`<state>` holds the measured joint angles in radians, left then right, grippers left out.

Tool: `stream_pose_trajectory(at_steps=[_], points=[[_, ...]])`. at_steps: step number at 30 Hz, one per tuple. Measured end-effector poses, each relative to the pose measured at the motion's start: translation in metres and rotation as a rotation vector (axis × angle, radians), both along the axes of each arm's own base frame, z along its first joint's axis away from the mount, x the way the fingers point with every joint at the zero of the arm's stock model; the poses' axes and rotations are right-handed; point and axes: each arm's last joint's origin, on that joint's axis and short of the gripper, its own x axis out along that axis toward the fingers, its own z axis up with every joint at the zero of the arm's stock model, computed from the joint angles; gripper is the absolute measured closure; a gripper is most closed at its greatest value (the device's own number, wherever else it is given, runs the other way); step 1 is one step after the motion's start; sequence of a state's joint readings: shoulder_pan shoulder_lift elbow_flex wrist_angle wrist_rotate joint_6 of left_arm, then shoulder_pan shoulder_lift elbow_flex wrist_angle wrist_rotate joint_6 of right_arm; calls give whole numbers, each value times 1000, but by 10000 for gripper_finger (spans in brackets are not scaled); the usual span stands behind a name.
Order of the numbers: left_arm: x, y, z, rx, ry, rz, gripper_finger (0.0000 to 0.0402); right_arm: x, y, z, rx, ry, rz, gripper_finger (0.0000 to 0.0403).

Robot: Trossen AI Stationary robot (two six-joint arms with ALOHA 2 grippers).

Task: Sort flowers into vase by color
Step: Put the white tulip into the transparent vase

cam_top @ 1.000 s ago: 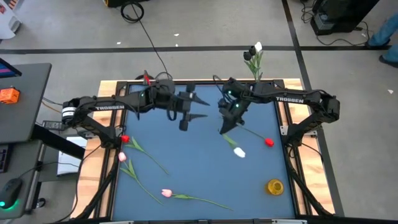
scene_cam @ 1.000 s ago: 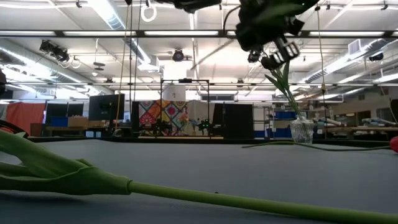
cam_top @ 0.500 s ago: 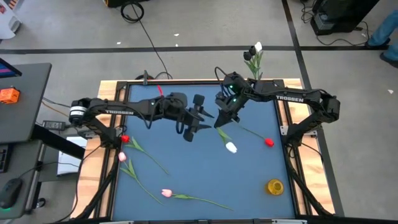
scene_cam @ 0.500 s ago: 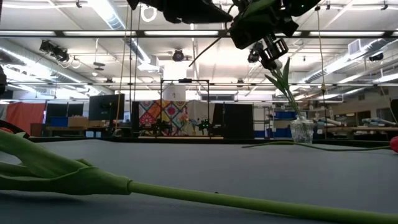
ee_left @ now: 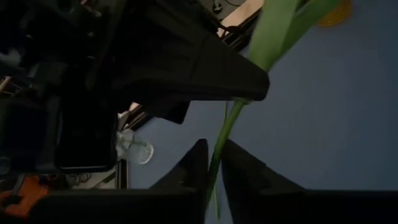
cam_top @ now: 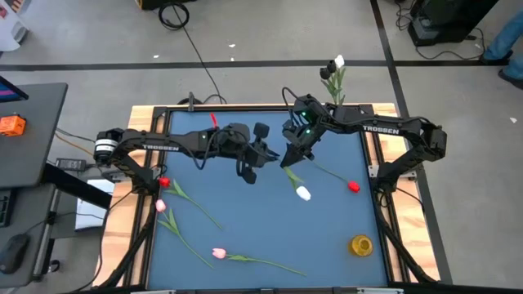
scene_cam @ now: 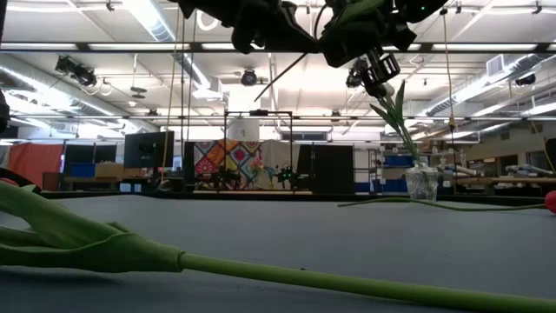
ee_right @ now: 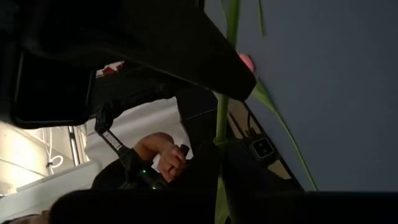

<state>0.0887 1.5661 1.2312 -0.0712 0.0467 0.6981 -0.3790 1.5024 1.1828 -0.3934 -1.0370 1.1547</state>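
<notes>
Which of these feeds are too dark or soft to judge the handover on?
Both wrist views are mostly black silhouette; in the left wrist view only the green stem between the dark fingers reads clearly. Low view: ceiling lights backlight the arms, and the nearest stem is soft. High view is evenly lit.

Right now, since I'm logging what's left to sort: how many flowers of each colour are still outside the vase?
white flower: 1
red flowers: 2
pink flowers: 2
Total: 5
</notes>
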Motion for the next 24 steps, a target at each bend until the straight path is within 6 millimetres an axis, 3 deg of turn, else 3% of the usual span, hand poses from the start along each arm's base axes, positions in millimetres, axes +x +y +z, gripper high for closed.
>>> stream_pose_trajectory(at_steps=[3, 11, 16, 24], points=[[0, 0, 0, 4, 2, -2, 389, 0, 0, 0, -25, -15, 3, 365], [-3, 9, -6, -14, 59, 26, 393, -8, -5, 0, -276, -105, 0, 291], [-6, 20, -7, -106, 70, 7, 395, -30, -7, 29, -491, -219, -82, 255], [-6, 42, 6, -316, -69, -77, 396, -93, -1, 97, -1206, -377, -426, 255]])
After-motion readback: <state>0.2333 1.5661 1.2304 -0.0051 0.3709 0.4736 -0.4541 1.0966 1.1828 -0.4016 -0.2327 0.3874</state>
